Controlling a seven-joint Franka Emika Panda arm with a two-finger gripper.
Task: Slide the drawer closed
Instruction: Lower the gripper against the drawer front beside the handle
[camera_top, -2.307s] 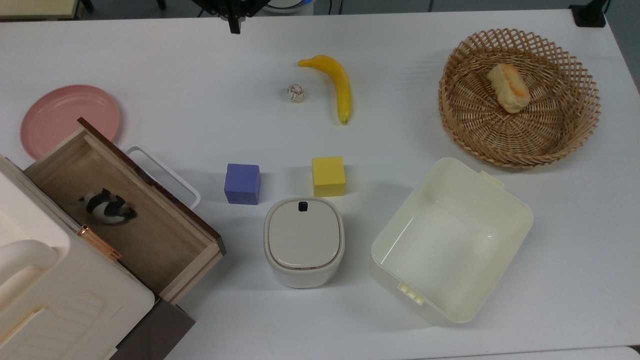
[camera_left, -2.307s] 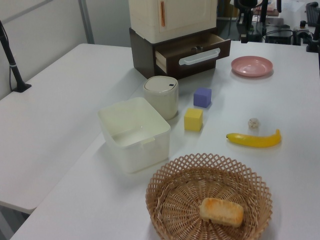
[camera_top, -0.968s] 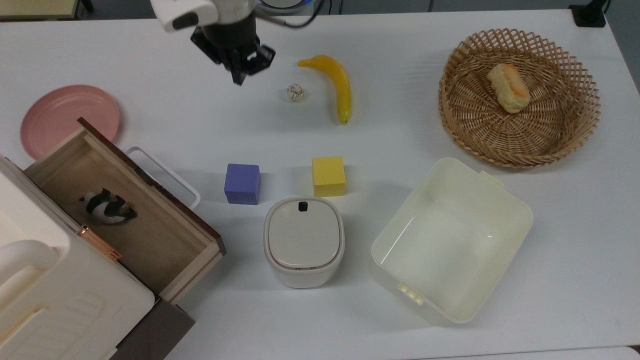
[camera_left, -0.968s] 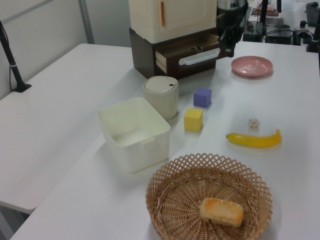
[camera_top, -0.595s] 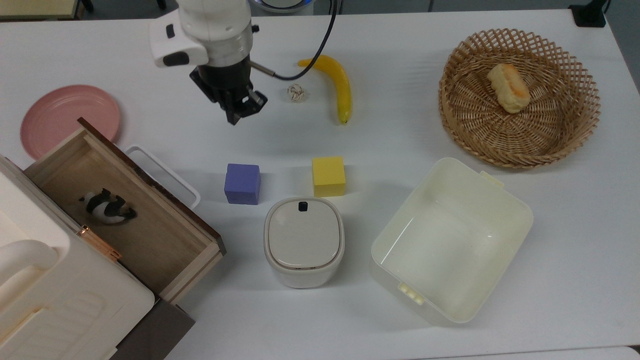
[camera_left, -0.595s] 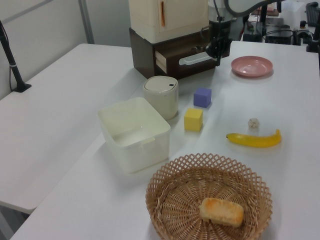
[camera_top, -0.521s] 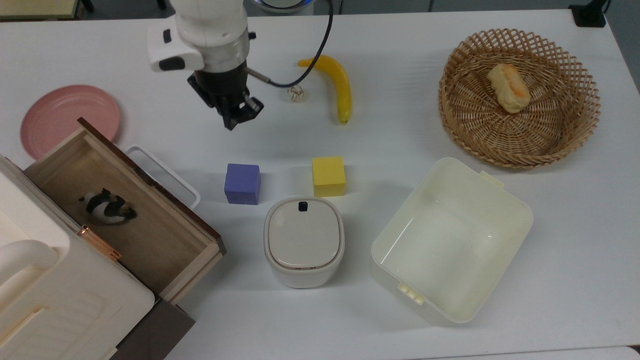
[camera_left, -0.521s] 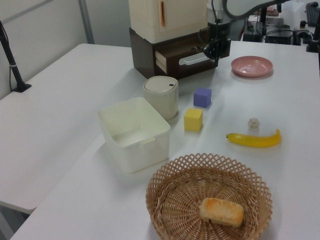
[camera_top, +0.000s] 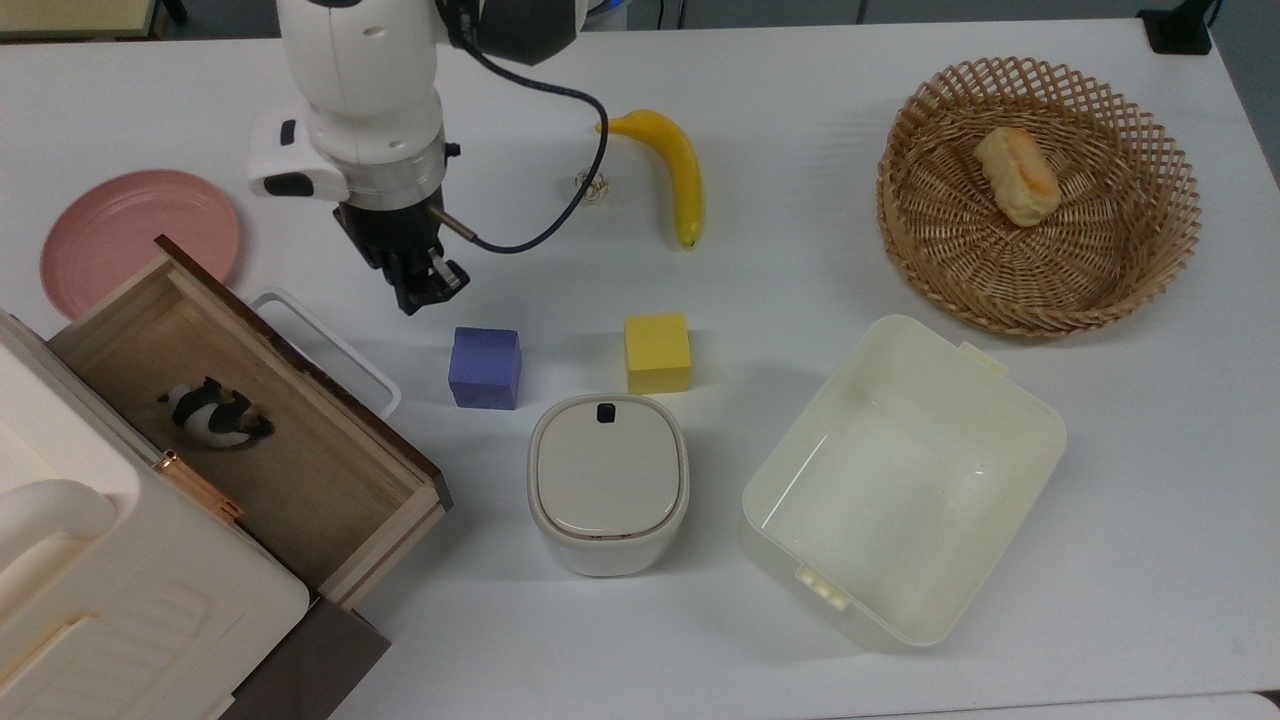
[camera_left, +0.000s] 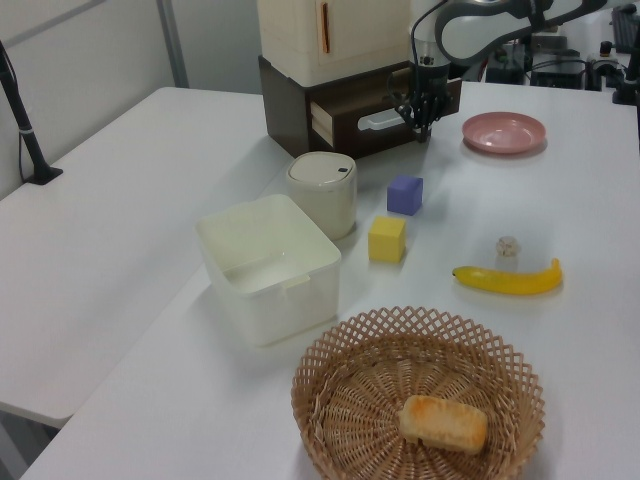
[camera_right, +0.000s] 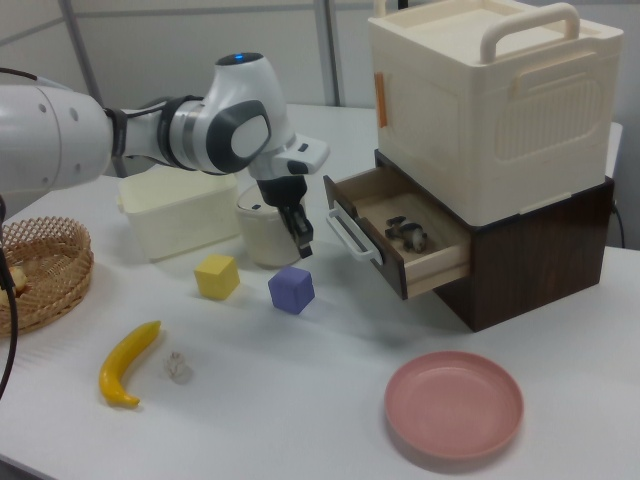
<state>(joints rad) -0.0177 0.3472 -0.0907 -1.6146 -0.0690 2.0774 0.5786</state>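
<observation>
The drawer (camera_top: 240, 420) is open, its white handle (camera_top: 325, 345) just down-left of the gripper (camera_top: 425, 290) in the top view. Fingers look clenched, holding nothing, so the push probably goes down-left.

The top view looks straight down on the white table (camera_top: 780, 120). The left view looks along it from beyond the round woven wicker basket (camera_left: 418, 395) toward the cream cabinet (camera_left: 345, 35) at 12 o'clock. The right view faces the cabinet's open wooden drawer (camera_right: 400, 235) from nearby. All three views share the small purple cube (camera_top: 485, 367).
</observation>
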